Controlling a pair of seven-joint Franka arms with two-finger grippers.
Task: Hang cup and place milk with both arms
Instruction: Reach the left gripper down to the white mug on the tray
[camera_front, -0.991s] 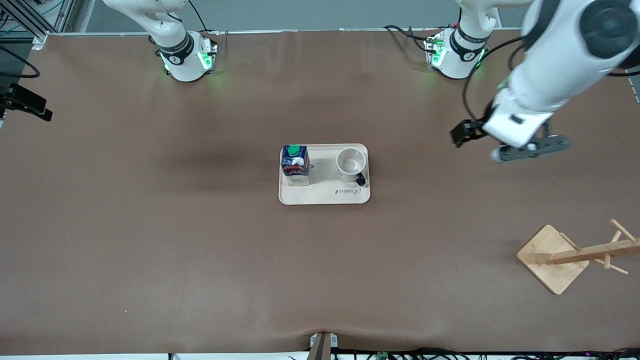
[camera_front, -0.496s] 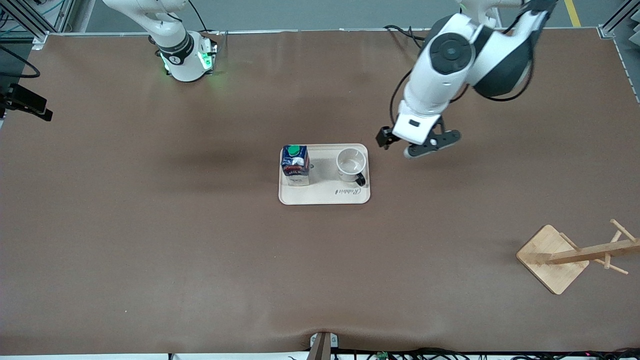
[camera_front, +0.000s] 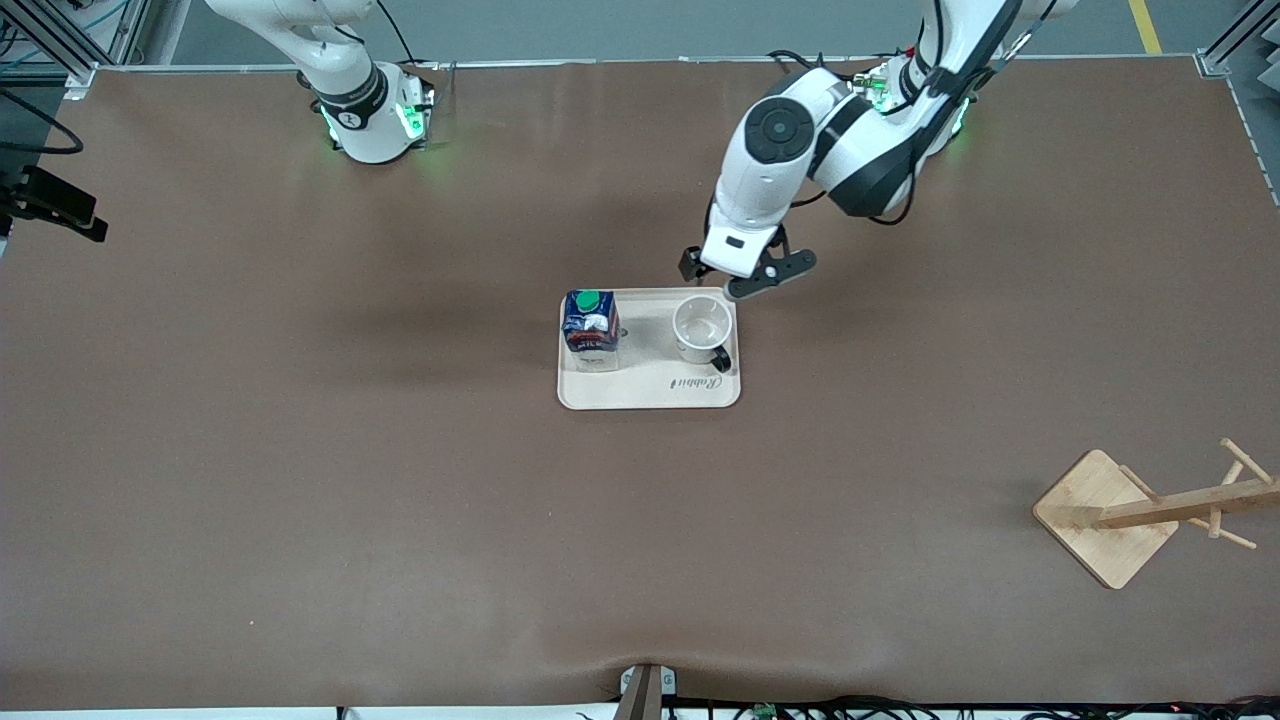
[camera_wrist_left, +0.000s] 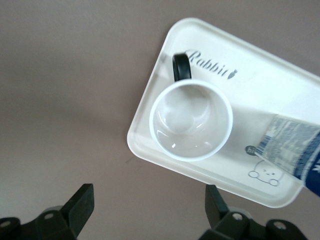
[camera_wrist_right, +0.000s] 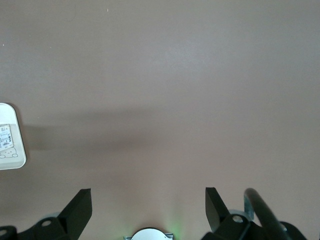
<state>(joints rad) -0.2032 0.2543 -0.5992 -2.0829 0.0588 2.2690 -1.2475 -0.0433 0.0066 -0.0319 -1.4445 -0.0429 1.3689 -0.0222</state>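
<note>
The white cup (camera_front: 702, 326) with a black handle stands upright on the cream tray (camera_front: 650, 395), at the tray's end toward the left arm. The dark blue milk carton (camera_front: 590, 330) with a green cap stands on the tray's other end. My left gripper (camera_front: 748, 280) is open and empty, over the table just off the tray's edge by the cup. The left wrist view shows the left gripper (camera_wrist_left: 148, 205), the cup (camera_wrist_left: 191, 120), the milk (camera_wrist_left: 297, 150) and the tray (camera_wrist_left: 260, 95). My right gripper (camera_wrist_right: 148, 205) is open and empty over bare table near its own base, and waits.
A wooden cup rack (camera_front: 1110, 515) with pegs stands at the left arm's end of the table, nearer to the front camera than the tray. A tray corner (camera_wrist_right: 10, 145) shows at the edge of the right wrist view.
My left arm has swung from the left arm's end of the table to the tray, and its gripper is now beside the cup. The right arm, cup and milk have not moved.
</note>
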